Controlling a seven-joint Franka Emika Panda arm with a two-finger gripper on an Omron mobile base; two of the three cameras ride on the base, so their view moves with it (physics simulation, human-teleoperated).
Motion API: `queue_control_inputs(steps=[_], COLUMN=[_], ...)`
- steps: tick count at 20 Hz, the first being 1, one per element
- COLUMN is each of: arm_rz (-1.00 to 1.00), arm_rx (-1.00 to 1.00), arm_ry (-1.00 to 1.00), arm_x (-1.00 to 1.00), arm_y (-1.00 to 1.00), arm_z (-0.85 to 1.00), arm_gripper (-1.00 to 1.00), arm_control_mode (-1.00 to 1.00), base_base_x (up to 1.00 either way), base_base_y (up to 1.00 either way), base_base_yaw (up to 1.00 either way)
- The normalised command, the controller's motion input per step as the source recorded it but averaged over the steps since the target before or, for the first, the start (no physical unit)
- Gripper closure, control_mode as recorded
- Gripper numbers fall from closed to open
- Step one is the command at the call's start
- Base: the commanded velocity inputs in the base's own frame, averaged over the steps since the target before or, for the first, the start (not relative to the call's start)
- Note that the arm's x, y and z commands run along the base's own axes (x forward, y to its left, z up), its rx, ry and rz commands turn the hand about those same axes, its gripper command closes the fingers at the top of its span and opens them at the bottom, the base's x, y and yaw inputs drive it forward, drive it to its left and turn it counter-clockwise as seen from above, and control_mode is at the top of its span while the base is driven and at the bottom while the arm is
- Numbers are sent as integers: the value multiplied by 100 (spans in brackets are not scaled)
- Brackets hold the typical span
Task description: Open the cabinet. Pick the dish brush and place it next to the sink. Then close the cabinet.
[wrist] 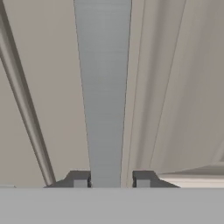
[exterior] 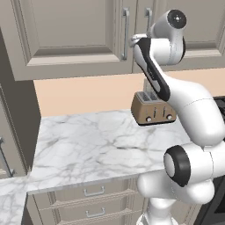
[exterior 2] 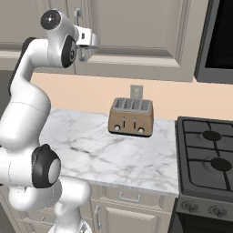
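Cabinet (exterior: 66, 39) doors shut above the toaster (exterior: 152, 110); my gripper (wrist: 111, 179) open around a door's vertical handle (wrist: 105, 96), fingertips either side

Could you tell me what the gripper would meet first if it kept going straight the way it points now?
The gripper already straddles a cabinet door handle, so it would probably meet the cabinet door just behind the handle; depth is hard to judge.

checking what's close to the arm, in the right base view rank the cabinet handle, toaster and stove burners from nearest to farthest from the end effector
1. Cabinet handle: right at the end effector, up on the cabinet doors; the hand view shows it between the fingertips.
2. Toaster: below and to the right, on the counter.
3. Stove burners: farthest, lower right, beyond the toaster.
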Motion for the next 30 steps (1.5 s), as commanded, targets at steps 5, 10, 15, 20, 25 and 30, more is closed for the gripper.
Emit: queue_control_inputs(steps=[5, 10, 15, 20, 25, 30], arm_rz=[0, -3, -7, -4, -3, -1], arm_rx=[0, 0, 7, 9, 10, 8], arm_ry=[0, 0, -1, -1, -7, -14], arm_x=[0, -10, -22, -25, -36, -46], arm_y=[0, -21, -61, -59, -60, -60], arm_z=[0, 0, 0, 0, 0, 0], arm_gripper=[100, 100, 100, 100, 100, 100], arm_control_mode=[-100, -100, -100, -100, -100, -100], base_base_x=[0, 0, 0, 0, 0, 0], base_base_y=[0, 0, 0, 0, 0, 0], base_base_yaw=[0, 0, 0, 0, 0, 0])
